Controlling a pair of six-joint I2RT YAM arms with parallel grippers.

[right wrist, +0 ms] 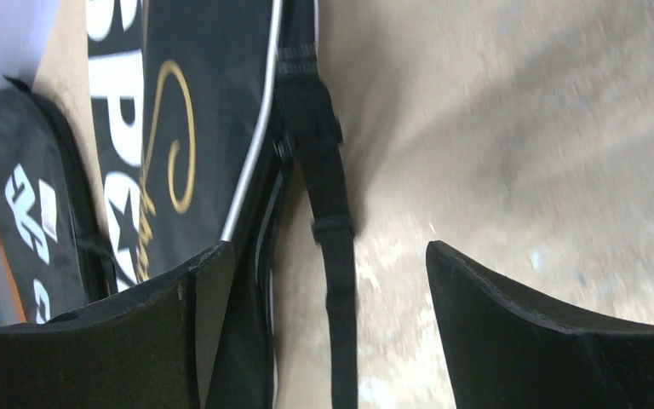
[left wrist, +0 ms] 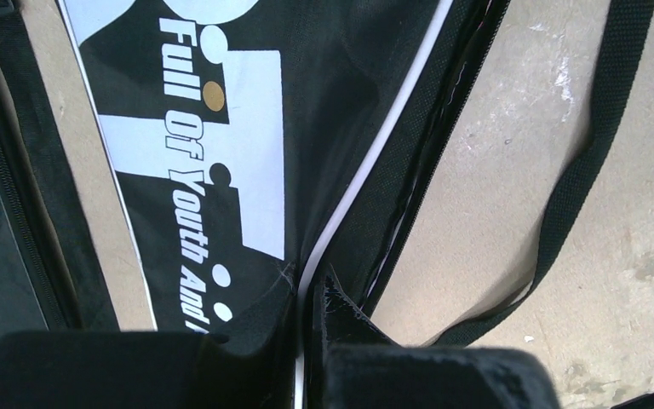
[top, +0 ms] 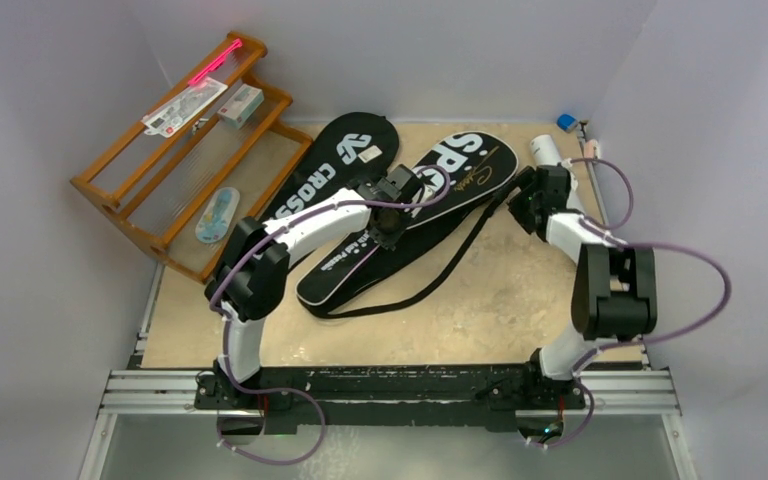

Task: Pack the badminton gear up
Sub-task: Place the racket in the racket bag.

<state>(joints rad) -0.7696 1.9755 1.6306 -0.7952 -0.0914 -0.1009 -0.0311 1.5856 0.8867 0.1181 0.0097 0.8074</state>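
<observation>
Ok so imo this is the closing-up step on the black racket-shaped fabric SPORT cover (top: 465, 170). It's lying flat across the middle of the beige stone-look counter (top: 520, 310), w/ its head end pointing toward the far right corner. The left tool (left wrist: 306, 294) is clamping shut on that cover's rim, right on the white piping approx halfway along, w/ the "Full Of Youth" print sitting just beside the fingers. The right tool (right wrist: 324, 247) is hanging wide open, holding nothing, over the same cover's right-hand edge up near the head. The long black webbing strap (right wrist: 319, 136) is running straight under the gap between its fingers, and the cover's edge is lying under one of them. I'm guessing the left is pinning the seam so the right can work along it. So the next move is prob calling for the right tool to drop onto the rim itself, not the strap, which is sitting in the way. Can't make out a zip pull tbh, and no rackets are showing, so idk if they're inside yet. The other black racket-shaped CROSSWAY cover (top: 335, 160) is lying just beside it on the left. A long white tube (top: 543, 150) is poking out behind the right arm, right beside the right tool.
</observation>
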